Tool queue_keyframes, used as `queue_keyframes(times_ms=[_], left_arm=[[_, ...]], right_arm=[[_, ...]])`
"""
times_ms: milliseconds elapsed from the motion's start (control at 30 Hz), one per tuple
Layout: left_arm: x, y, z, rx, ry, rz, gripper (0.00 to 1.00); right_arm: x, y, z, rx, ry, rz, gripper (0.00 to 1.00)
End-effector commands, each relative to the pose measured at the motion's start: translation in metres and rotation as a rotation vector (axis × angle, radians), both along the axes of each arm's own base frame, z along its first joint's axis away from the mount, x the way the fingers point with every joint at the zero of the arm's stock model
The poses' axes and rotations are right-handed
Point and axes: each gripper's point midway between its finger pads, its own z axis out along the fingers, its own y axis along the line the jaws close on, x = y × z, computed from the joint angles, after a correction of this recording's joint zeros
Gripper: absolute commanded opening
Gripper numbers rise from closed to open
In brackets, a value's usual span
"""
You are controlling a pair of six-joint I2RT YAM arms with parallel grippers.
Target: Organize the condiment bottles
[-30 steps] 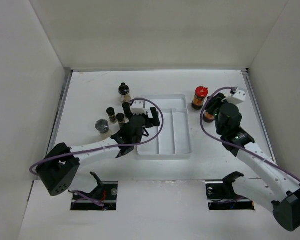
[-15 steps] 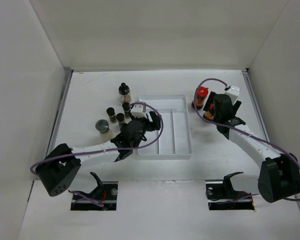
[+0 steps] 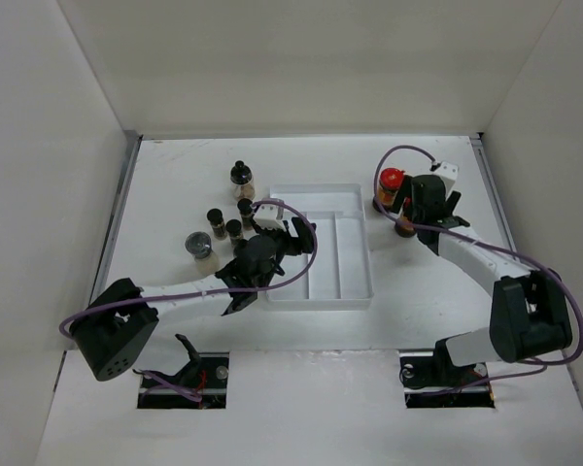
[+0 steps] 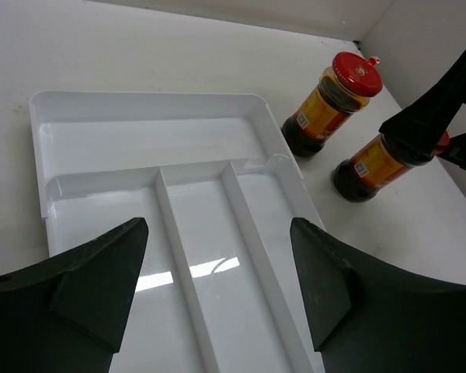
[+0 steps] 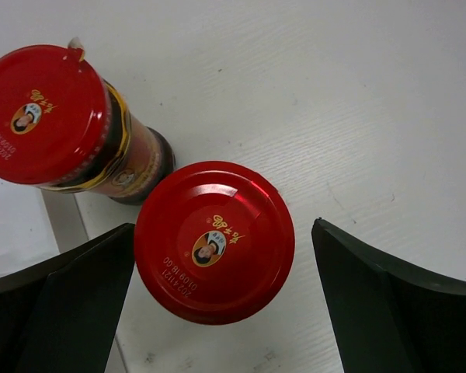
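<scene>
Left jaws held apart over white divided tray (image 4: 140,124), nothing gripped; right jaws spread wide, straddling red-capped bottle (image 5: 213,241) stood on surface (image 3: 175,175) just right of tray's far end, no contact clearly seen; second red-capped bottle (image 5: 50,116) seen just beside it, also right of tray; four black-capped bottles (image 3: 217,218) clustered upright just left of tray; silver-capped jar (image 3: 199,245) placed further left of tray, next to cluster.

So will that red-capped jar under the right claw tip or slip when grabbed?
The red-capped jar looks rigid, so it likely won't squash. It stands taller than wide, so an off-centre push might tip it. The second red-capped jar stands right beside it and could get knocked.
</scene>
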Motion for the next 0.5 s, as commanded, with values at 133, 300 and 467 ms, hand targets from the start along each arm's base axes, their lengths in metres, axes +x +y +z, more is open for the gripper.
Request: queue_keyframes(times_ms=[133,300,467], left_arm=[[0.001,-0.002,0.011,-0.055,-0.031,-0.007,0.73],[0.001,-0.001,0.010,-0.055,-0.031,-0.005,0.73],[0.002,-0.001,0.009,-0.053,-0.029,-0.005,0.72]], right_arm=[[0.020,-0.002,0.014,0.058,-0.076,-0.023,0.87],[0.023,-0.001,0.015,0.095,-0.089,-0.020,0.76],[0.017,-0.004,0.028,0.127,-0.131,-0.027,0.60]])
